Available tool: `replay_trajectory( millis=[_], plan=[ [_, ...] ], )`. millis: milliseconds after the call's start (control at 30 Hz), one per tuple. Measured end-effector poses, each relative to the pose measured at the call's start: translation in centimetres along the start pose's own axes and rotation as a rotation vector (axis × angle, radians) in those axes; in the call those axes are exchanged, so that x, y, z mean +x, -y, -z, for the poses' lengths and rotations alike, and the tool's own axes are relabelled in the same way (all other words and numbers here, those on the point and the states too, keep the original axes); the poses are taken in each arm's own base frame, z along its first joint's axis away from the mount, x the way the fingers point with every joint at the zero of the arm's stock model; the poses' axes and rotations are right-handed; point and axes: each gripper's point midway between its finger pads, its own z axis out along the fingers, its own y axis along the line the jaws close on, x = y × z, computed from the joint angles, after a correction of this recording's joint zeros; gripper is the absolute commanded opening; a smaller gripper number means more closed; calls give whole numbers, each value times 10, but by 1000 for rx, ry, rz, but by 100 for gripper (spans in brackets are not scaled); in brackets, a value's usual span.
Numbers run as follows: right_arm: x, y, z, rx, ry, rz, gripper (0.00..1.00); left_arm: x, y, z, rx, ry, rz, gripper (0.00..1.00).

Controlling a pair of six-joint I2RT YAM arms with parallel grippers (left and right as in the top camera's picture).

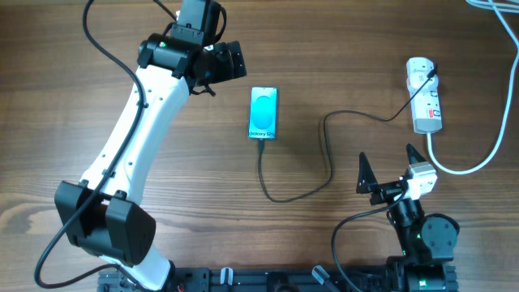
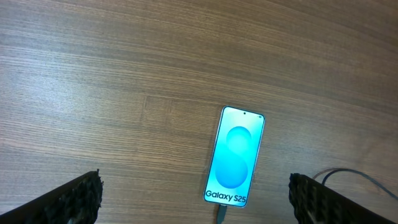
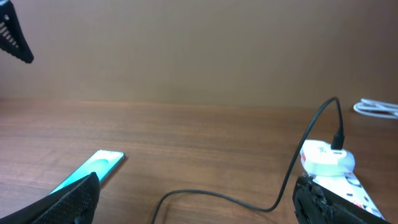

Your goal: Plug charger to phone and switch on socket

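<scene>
Phone (image 1: 263, 113) is lying flat and face up on the counter (image 1: 49, 122), just above the middle of the overhead frame. Its cyan screen is glowing and the "Galaxy S25" strip is sitting at its lower end. The charger (image 1: 328, 150) is touching that lower edge with its plug tip — looks seated, though it's too small to be sure. The black cable is looping down, swinging back up right of the phone, then running over to the socket (image 1: 424, 96) at the upper right, where its other end is sticking into the top of the strip. The socket is lying lengthwise up and down, with a white cord (image 1: 478, 166) curling off its lower end toward the right edge. Can't tell which way its switch is sitting.

Left hand (image 1: 227, 63) is hanging over the counter to the upper left of the phone, released — in its wrist view both fingers (image 2: 78, 196) are spread wide, the phone is showing between them, and they're gripping nothing. Right hand (image 1: 388, 158) is sitting at the lower right, below the socket, also spread wide and empty.
</scene>
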Motion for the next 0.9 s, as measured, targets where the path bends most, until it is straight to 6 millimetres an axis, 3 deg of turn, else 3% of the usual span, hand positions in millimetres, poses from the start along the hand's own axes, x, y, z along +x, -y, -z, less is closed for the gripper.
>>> replay_trajectory(
  millis=[367,467,667,900],
  plan=[
    [45,4,-8,12,-192,-35,100,0,0,0,0,0,0,100],
    [38,3,-7,11,-162,-28,100,0,0,0,1,0,0,100],
    [-1,1,0,7,5,23,100,0,0,0,0,0,0,100],
    [-1,2,0,15,4,93,100,0,0,0,0,0,0,100]
  ],
)
